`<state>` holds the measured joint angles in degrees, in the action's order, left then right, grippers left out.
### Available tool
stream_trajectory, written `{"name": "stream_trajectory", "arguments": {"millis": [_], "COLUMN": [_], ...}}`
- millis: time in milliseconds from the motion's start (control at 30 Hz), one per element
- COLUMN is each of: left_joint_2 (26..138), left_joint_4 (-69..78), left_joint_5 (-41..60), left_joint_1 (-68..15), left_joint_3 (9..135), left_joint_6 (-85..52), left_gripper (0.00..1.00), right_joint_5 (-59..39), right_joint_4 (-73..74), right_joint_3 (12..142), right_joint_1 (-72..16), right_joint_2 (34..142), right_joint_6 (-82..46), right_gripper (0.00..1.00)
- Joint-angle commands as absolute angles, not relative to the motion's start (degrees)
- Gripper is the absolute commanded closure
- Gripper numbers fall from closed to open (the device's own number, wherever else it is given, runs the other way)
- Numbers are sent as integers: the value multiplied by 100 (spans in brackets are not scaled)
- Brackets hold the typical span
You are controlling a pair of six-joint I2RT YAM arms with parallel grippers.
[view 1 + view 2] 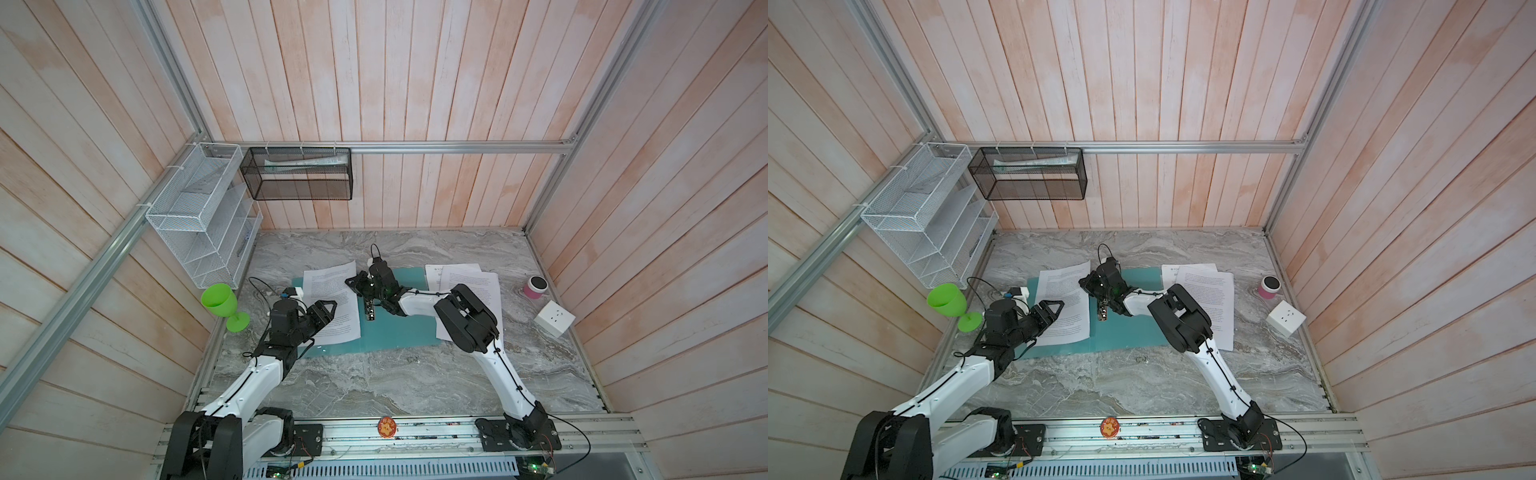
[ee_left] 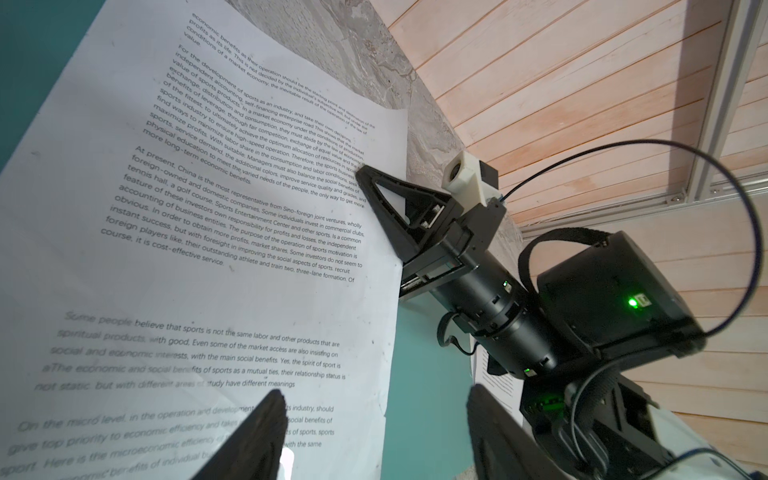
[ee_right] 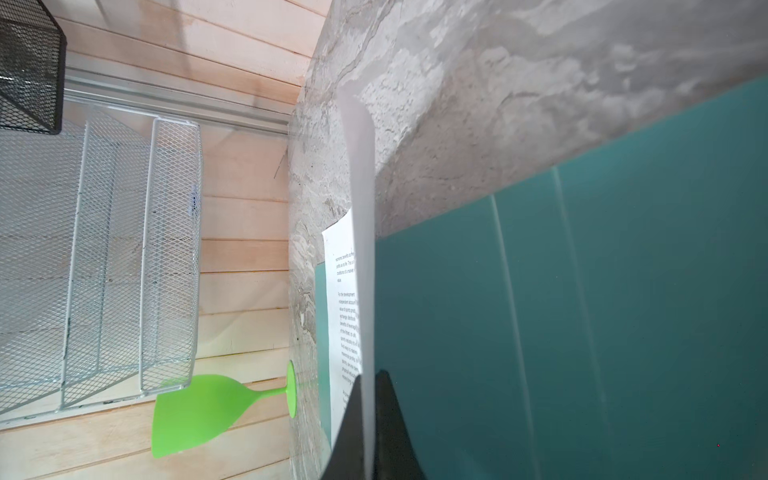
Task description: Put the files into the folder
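Right tool (image 3: 368, 419) pinching thin white printed sheet (image 1: 328, 286) edge; left tool (image 2: 374, 411) spread; flat teal folder (image 1: 395, 334) beneath.

Bright even light, soft shadows, bowed edges — near print on files (image 2: 199, 257) blurred

Printed sheet (image 1: 1065, 309) on teal folder (image 1: 1129, 332), right tool (image 1: 1084, 284) at sheet's edge
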<state>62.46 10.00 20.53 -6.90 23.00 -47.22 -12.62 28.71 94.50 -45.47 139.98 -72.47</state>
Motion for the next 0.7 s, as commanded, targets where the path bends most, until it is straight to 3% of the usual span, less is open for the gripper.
{"name": "stream_trajectory", "arguments": {"millis": [0, 667], "left_joint_2": [6170, 6106], "left_joint_4": [1094, 1060], "left_joint_5": [2028, 1970], "left_joint_1": [-665, -662], "left_joint_3": [2219, 2127], "left_joint_6": [-4720, -4684], "left_gripper": [29, 30], "right_joint_5": [-1104, -694], "right_joint_4": [2689, 2080], "right_joint_3": [9707, 9692], "right_joint_1": [-4667, -4887], "right_joint_2": [14052, 13978], "right_joint_6": [-7238, -7075], "right_gripper": [100, 100]}}
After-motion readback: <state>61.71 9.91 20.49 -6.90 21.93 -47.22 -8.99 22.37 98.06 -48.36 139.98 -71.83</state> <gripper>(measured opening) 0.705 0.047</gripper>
